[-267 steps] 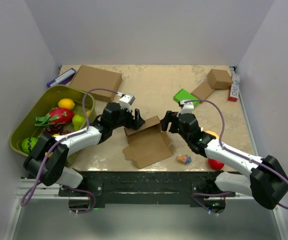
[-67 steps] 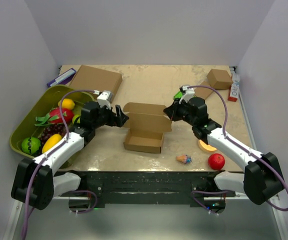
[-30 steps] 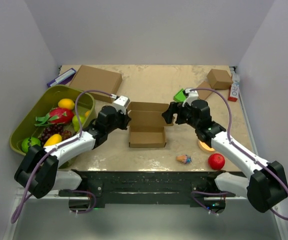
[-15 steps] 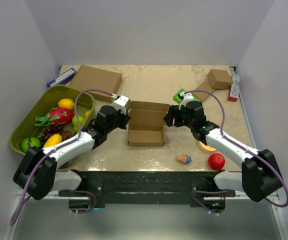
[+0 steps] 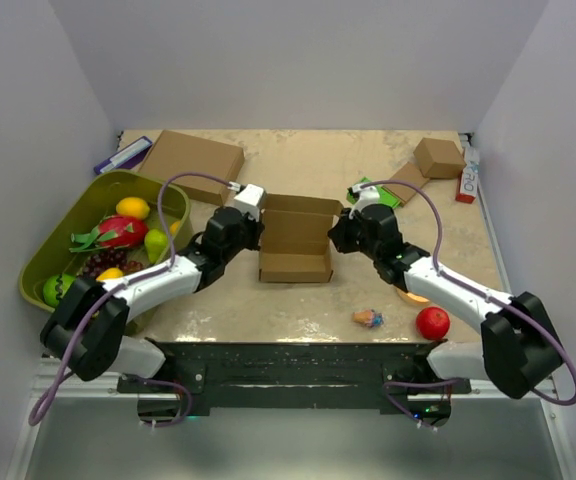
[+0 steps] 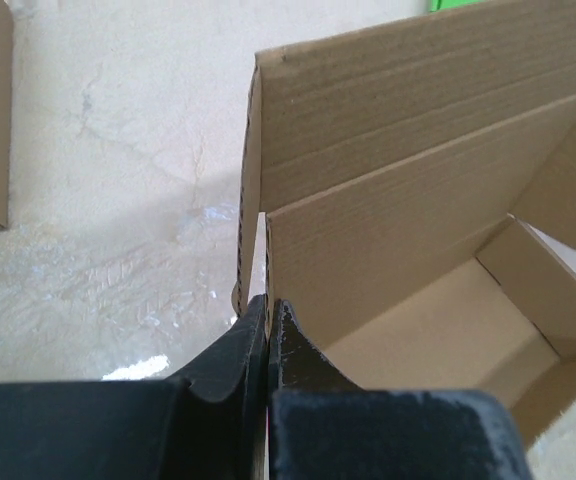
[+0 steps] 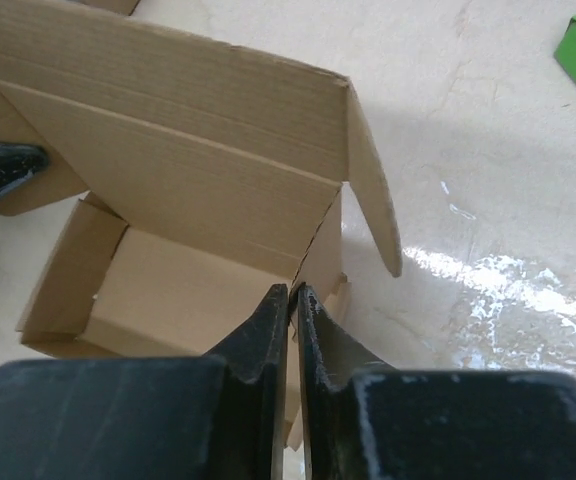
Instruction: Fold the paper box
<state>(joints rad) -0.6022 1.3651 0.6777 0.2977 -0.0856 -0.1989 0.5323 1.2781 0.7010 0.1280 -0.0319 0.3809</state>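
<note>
Brown paper box (image 5: 294,240): left tool (image 6: 268,315), right tool (image 7: 294,300) each pinch side wall; fruit tray (image 5: 58,228) left.

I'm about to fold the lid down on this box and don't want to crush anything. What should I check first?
1. Left tool shut on the paper box: ok.
2. Right tool shut on it too: ok.
3. Lid upright, not yet folded down: ok.
4. Right lid flap clear of the tool: ok.
5. Tray floor bare: ok.
6. Side walls locked upright: cannot tell.
</note>
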